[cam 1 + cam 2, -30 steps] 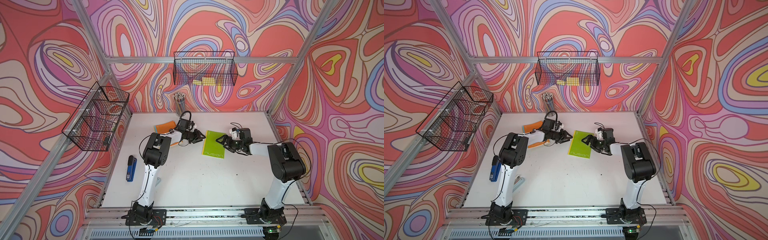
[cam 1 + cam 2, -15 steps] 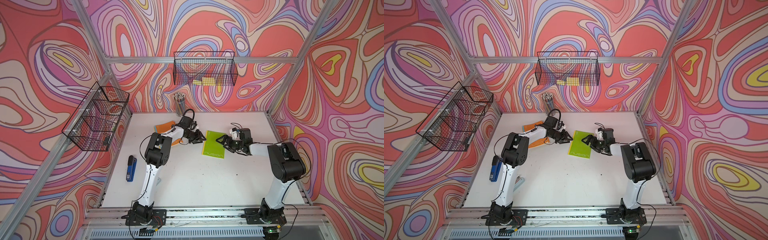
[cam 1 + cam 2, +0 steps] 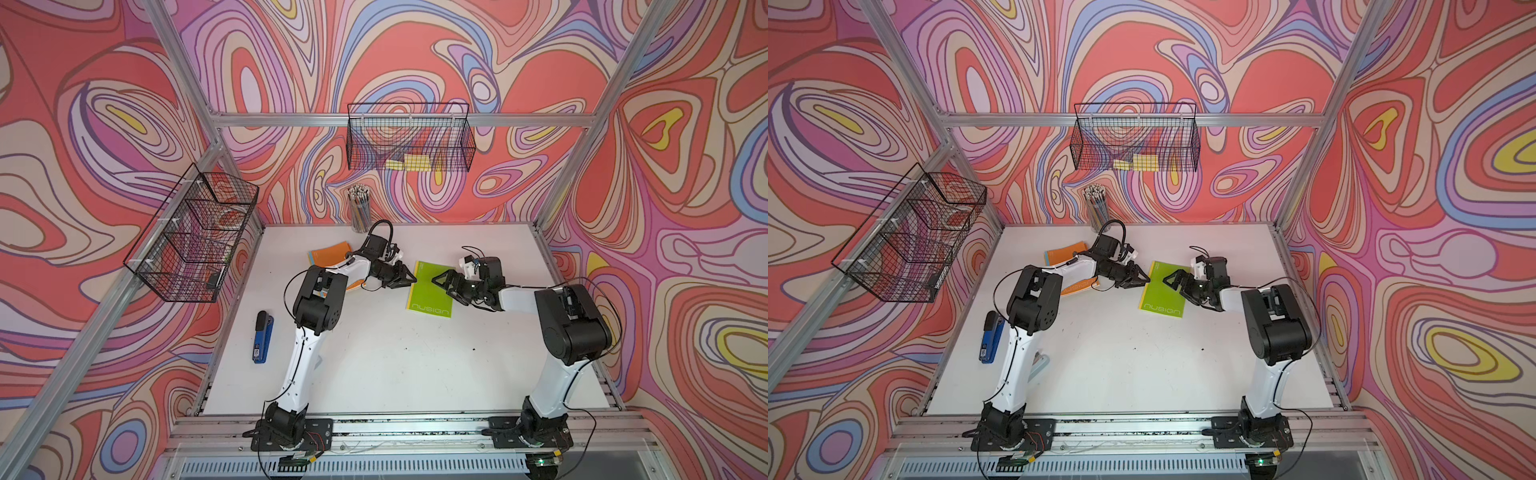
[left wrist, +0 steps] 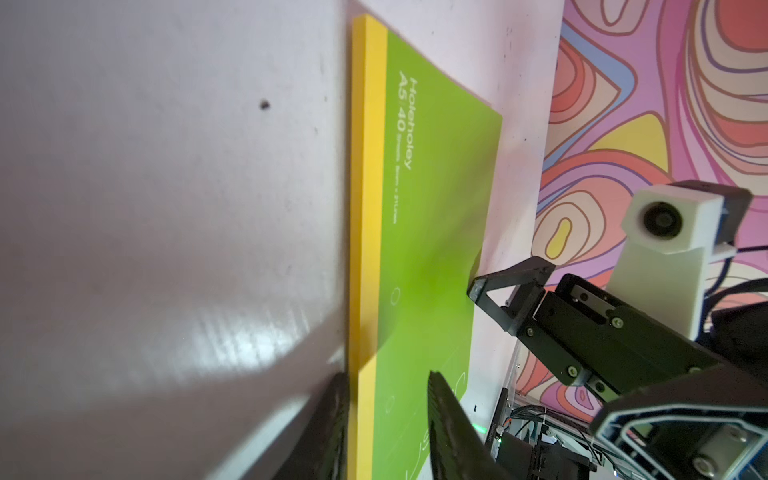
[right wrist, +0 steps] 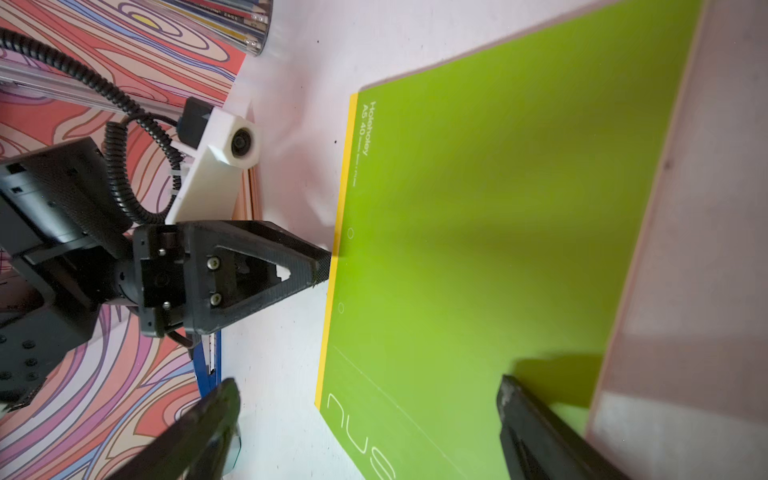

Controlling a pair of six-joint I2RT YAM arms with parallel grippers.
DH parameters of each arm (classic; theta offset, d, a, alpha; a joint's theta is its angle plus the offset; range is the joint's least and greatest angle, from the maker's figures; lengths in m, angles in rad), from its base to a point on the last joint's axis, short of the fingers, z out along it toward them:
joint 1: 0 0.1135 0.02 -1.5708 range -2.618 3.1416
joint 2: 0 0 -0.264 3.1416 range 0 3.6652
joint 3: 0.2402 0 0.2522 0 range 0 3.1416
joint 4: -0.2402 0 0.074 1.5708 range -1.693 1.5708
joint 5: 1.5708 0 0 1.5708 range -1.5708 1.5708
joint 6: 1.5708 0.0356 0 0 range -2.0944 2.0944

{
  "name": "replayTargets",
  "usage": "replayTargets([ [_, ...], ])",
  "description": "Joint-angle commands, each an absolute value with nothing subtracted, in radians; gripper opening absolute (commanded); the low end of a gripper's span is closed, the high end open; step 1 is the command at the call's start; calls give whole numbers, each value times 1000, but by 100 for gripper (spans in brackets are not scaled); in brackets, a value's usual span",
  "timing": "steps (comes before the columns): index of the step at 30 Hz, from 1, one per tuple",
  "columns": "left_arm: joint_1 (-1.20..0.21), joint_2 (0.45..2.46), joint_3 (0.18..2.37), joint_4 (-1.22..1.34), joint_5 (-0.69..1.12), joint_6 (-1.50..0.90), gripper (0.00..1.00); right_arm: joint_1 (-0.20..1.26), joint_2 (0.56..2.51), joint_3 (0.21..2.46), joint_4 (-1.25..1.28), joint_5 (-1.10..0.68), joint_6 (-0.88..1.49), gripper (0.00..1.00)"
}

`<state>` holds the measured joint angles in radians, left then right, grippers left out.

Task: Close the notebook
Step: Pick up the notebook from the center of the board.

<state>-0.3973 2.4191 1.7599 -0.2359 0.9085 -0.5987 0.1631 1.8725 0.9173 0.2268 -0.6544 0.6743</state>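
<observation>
Lettering reads white "nusign" along the near edge of the closed lime-green notebook with a yellow spine strip (image 3: 430,291) (image 3: 1163,293), which in both top views lies flat on the white surface (image 3: 395,365), toward the back and between the two arms. The left pincer (image 3: 409,279) points at its spine edge. The right pincer (image 3: 445,287) reaches over the opposite side of the cover. An orange notebook (image 3: 1077,286) under the left arm bears the same word.

In the left wrist view, "Holeholey A5 40" runs beside the yellow strip. The left pincer's fingers (image 4: 440,415) stand part-way apart and grip nothing, with the spine edge showing between them.

The right wrist view repeats "Holeholey A5 40" and shows "nus" of the brand. The right pincer (image 5: 365,382) gapes wide and empty. The left pincer's tip sits against the yellow edge.
</observation>
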Motion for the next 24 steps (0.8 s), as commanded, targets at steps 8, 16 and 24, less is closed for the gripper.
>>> replayTargets([
  [8,-413,2428,1584,208,1028,-805,32,167,1980,875,211,-623,672,98],
  [16,-414,2421,1531,550,1066,-1042,32,169,2016,903,111,-556,663,98],
  [24,-428,2442,1504,760,1071,-1219,30,170,2040,893,132,-563,677,98],
])
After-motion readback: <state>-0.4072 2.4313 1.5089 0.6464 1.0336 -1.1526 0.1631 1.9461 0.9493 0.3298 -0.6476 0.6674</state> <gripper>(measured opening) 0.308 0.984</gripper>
